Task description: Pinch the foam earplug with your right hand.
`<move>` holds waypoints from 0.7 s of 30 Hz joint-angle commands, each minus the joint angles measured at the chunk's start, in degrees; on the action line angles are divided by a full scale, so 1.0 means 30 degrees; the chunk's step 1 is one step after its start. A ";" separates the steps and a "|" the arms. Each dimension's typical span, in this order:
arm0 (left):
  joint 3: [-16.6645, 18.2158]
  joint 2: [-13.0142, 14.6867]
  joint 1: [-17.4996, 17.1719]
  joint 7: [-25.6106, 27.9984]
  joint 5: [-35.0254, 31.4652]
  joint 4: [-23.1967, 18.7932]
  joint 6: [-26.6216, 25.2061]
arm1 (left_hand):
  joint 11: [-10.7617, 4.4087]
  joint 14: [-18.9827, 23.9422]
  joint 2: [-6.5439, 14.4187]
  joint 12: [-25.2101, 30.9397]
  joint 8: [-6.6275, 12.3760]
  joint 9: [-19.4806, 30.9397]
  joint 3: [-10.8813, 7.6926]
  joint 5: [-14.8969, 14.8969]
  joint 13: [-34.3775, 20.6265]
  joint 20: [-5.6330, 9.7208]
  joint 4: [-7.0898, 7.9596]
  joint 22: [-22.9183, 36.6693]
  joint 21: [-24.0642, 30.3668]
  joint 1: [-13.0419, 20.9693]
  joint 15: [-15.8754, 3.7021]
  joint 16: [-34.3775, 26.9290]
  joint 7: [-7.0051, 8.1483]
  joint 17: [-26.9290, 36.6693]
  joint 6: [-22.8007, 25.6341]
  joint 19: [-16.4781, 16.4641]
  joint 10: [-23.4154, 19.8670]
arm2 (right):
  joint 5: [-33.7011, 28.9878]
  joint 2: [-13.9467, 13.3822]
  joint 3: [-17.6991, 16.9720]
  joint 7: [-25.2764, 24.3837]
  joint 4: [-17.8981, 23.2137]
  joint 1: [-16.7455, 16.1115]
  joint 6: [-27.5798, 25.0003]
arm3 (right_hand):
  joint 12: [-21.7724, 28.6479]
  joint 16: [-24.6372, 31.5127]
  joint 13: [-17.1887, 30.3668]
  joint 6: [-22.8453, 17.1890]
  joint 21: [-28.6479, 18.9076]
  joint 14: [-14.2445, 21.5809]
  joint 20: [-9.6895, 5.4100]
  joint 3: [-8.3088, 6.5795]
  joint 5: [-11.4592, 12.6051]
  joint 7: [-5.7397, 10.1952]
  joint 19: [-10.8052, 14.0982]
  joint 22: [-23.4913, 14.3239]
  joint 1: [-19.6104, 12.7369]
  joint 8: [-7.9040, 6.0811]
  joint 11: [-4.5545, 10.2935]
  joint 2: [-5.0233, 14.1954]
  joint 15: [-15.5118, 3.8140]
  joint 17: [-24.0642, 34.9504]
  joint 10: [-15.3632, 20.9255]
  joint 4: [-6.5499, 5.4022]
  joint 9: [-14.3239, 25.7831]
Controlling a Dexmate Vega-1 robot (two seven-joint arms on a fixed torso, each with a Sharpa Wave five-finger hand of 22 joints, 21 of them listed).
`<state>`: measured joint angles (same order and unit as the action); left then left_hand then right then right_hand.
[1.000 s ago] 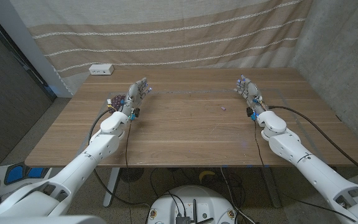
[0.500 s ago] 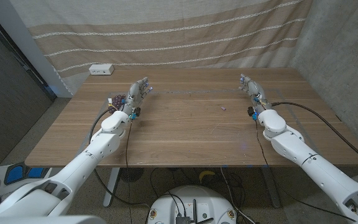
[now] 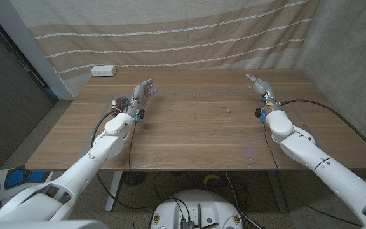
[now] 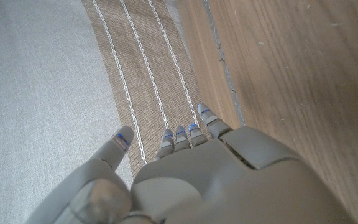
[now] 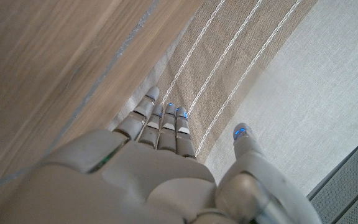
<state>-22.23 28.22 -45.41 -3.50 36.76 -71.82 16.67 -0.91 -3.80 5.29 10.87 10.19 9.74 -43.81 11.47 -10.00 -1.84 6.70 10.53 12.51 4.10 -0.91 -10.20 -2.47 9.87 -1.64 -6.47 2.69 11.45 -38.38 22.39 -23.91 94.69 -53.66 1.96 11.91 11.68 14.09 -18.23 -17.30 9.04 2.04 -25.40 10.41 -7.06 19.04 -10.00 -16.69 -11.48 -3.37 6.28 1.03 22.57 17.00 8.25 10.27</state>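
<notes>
- On the wooden counter (image 3: 189,137), right of centre, a small pinkish speck lies alone: the foam earplug (image 3: 227,109). Too small to make out its shape or which way it lies.
- Right hand (image 3: 258,86): raised over the far right part of the counter, fingers extended and close together, thumb set apart, grasping nothing. Earplug sits nearer the robot and toward the middle from it, apart, no contact. Bare wood between the two; nothing blocks the path.
- Right wrist view: palm of right hand with straight fingers (image 5: 163,127) pointing toward the striped curtain (image 5: 229,56) past the counter's edge.
- Left hand (image 3: 142,95): over the far left part of the counter, fingers spread slightly, released, nothing in it. Well apart from the earplug.
- White box (image 3: 103,71) stands at the far left corner of the counter, near the curtain, well clear of both hands.
- Black cables (image 3: 310,105) trail from the right forearm across the right side of the counter.
- Concrete wall (image 3: 354,57) beside the counter on the right.
</notes>
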 commanded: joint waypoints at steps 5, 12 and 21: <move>-0.0100 0.0016 -0.0091 0.0188 -0.0116 -0.0390 -0.0163 | 0.0002 -0.0101 0.1868 0.0110 0.0084 0.0074 -0.0059 0.0099 -0.0095 -0.0155 -0.0129 0.0088 0.0072 0.0220 0.0057 -0.0081 -0.0004 -0.0017 0.0095 -0.0079 0.0019 | -0.2217 -0.1070 -0.0334 -0.1194 0.2297 -0.0894 -0.2030 | 0.0074 0.0157 -0.0055 -0.0242 0.0085 0.0279 -0.0008 -0.0044 0.0169 0.0079 0.0112 -0.0050 -0.0128 -0.0139 0.0076 0.0030 -0.0028 -0.0045 0.0282 0.0121 0.0094; -0.0120 0.0063 -0.0146 0.0226 -0.0170 -0.0501 -0.0179 | 0.0012 -0.0027 0.1854 0.0105 0.0086 0.0074 -0.0023 0.0088 -0.0093 -0.0337 -0.0150 0.0087 0.0060 0.0231 0.0255 -0.0104 0.0014 -0.0014 0.0109 -0.0058 0.0019 | -0.3280 -0.1362 -0.0302 -0.1614 0.3125 -0.1162 -0.2947 | 0.0082 0.0208 -0.0119 -0.0442 0.0131 0.0388 -0.0088 -0.0031 0.0173 0.0146 0.0217 -0.0055 -0.0176 -0.0168 0.0040 0.0060 -0.0140 -0.0123 0.0397 0.0154 0.0098; -0.0062 0.0040 -0.0238 0.0323 -0.0121 -0.0580 -0.0135 | -0.0030 0.0011 0.1871 0.0113 0.0124 0.0074 -0.0016 0.0086 -0.0090 -0.0353 -0.0160 0.0087 0.0072 0.0247 0.0253 -0.0110 0.0109 -0.0012 0.0218 -0.0097 -0.0013 | -0.4373 -0.1624 -0.0149 -0.1745 0.4200 -0.1267 -0.4741 | 0.0119 0.0260 -0.0174 -0.0588 0.0158 0.0518 -0.0146 -0.0029 0.0178 0.0193 0.0353 -0.0057 -0.0244 -0.0178 0.0160 0.0092 -0.0232 -0.0200 0.0576 0.0189 0.0102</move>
<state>-22.48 28.29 -45.82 -2.90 36.41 -73.17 16.20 -0.91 -3.78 5.60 10.87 10.19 9.74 -43.81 11.47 -10.00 -2.46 6.69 10.53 12.51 4.40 -0.50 -10.20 -2.14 9.88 -1.31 -6.47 2.69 2.49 -42.07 21.61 -28.09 103.46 -56.72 -6.47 11.91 12.14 13.55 -19.45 -16.86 9.99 1.43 -25.31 10.64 -6.43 19.64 -10.00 -16.69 -11.48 -3.06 6.27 0.55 22.03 18.13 8.62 10.26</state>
